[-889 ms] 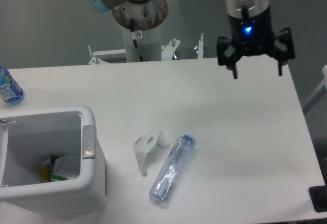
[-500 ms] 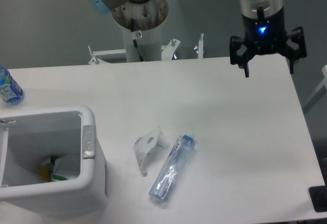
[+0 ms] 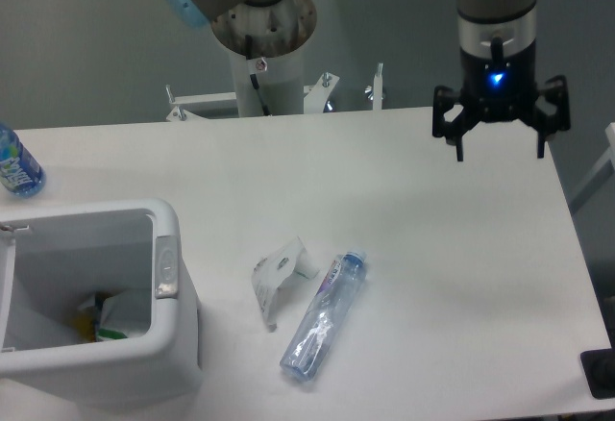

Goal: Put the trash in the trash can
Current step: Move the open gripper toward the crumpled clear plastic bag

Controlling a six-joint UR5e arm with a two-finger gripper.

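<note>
The black two-finger tool [image 3: 500,147] has drifted toward 3 o'clock over the last second and has now dipped slightly, hanging spread and empty over the far corner of the white counter [image 3: 432,248] at 1 o'clock. Nothing else has moved. The crumpled whitish-translucent wrapper piece [image 3: 279,277] and the long clear plastic bottle with a purple label [image 3: 323,319] lie near centre, just beside each other, well apart from the tool. The white boxy plastic bin [image 3: 96,296] sits at 8 o'clock. Judging by this, pickup has not begun.
</note>
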